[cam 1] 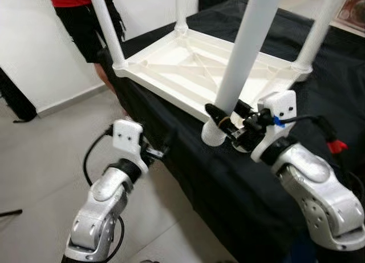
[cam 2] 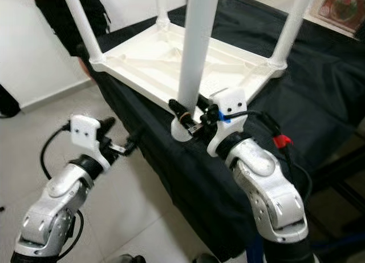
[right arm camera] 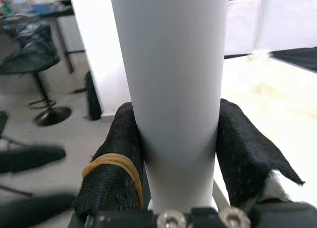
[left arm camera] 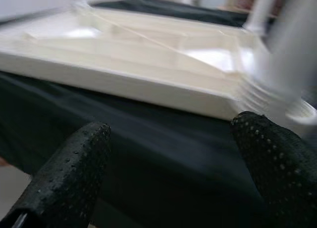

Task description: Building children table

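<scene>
With the right pincer (cam 1: 228,119) clamped on the near table leg (cam 1: 242,63) beside its corner socket (cam 1: 212,134) in the upturned tabletop (cam 1: 188,69) on the black-draped surface (cam 1: 239,183), keep the leg upright and bring it over the socket; the left pincer (cam 1: 159,153), fingers apart, hovers at the surface's edge.

Upturned tabletop (cam 1: 188,69) lies on the cloth-covered surface (cam 1: 239,177), legs up. Near corner leg (cam 1: 242,57) is held beside its socket at the edge closest to the robot; right gripper (cam 1: 227,121) clamps it just above its lower end, fingers (right arm camera: 115,159) touching both sides. Left corner leg (cam 1: 106,26) stands at the left, far leg (cam 1: 181,9) behind, right leg (cam 1: 319,29) to the right. Left gripper (left arm camera: 168,163) sits low, left of the near corner, fingers spread, just off the cloth edge. Person (cam 1: 85,17) stands behind the left corner.
</scene>
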You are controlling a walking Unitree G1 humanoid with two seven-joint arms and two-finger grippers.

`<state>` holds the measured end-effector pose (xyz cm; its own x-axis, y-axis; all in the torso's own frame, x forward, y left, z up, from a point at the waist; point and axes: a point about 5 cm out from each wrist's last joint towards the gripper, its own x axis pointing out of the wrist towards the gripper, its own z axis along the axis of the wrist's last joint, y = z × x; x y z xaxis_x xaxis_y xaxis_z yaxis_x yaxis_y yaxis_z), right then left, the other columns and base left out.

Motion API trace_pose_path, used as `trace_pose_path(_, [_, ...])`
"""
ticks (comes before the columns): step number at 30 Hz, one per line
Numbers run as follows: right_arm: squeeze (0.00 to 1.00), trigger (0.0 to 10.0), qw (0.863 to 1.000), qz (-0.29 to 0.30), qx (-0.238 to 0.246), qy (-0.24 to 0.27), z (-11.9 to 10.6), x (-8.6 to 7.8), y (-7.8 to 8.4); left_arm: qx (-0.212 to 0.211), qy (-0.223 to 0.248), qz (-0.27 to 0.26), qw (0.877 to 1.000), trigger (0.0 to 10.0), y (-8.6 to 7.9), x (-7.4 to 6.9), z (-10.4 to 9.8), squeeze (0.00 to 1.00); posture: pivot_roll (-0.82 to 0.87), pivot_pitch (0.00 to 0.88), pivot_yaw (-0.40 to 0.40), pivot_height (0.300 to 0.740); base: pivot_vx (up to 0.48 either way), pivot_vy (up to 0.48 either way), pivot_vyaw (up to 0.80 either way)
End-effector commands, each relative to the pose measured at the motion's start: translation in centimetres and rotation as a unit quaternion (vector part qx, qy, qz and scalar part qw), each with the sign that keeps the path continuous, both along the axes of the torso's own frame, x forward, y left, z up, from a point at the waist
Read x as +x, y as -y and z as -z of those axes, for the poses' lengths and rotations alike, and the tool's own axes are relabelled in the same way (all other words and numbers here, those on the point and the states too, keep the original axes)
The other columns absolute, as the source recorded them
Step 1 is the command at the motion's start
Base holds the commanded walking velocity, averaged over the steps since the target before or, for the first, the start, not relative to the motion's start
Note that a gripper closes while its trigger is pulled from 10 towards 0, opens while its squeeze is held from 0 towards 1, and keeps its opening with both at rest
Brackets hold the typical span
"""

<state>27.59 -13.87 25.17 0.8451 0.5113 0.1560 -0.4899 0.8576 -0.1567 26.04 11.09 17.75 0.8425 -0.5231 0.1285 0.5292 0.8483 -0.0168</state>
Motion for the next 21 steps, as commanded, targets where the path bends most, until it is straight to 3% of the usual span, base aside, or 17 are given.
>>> trace_pose_path(1, [0.00, 10.0, 1.000, 0.001, 0.002, 0.003, -0.3, 0.1, 0.3, 0.011, 0.010, 0.041, 0.999, 10.0, -0.1, -0.9, -0.2, 0.00, -0.08, 0.183, 0.006, 0.740, 0.000, 0.000, 0.00])
trace_pose_path(6, [0.00, 10.0, 1.000, -0.007, -0.020, -0.006, -0.3, 0.1, 1.2, 0.037, 0.016, 0.051, 0.998, 10.0, -1.2, -1.3, -0.2, 0.00, -0.07, 0.191, 0.003, 0.740, 0.000, 0.000, 0.00])
trace_pose_path(9, [0.00, 10.0, 0.999, -0.008, -0.037, -0.006, -0.1, 0.0, 1.3, 0.030, 0.014, 0.042, 0.999, 10.0, -1.5, -1.2, -0.3, 0.00, -0.07, 0.196, 0.005, 0.740, 0.000, 0.000, 0.00])
trace_pose_path(14, [0.00, 10.0, 0.999, -0.007, -0.036, -0.008, 0.0, -0.2, 1.0, 0.008, 0.013, 0.051, 0.999, 10.0, -0.7, -1.3, -0.7, 0.00, -0.07, 0.211, 0.013, 0.740, 0.000, -0.360, 0.00])
trace_pose_path(21, [0.00, 10.0, 0.999, -0.001, -0.040, -0.007, 0.1, -0.3, 1.0, -0.015, 0.009, 0.060, 0.998, 10.0, -0.3, -1.3, -0.9, 0.00, -0.08, 0.222, 0.016, 0.740, 0.000, 0.000, 0.00])
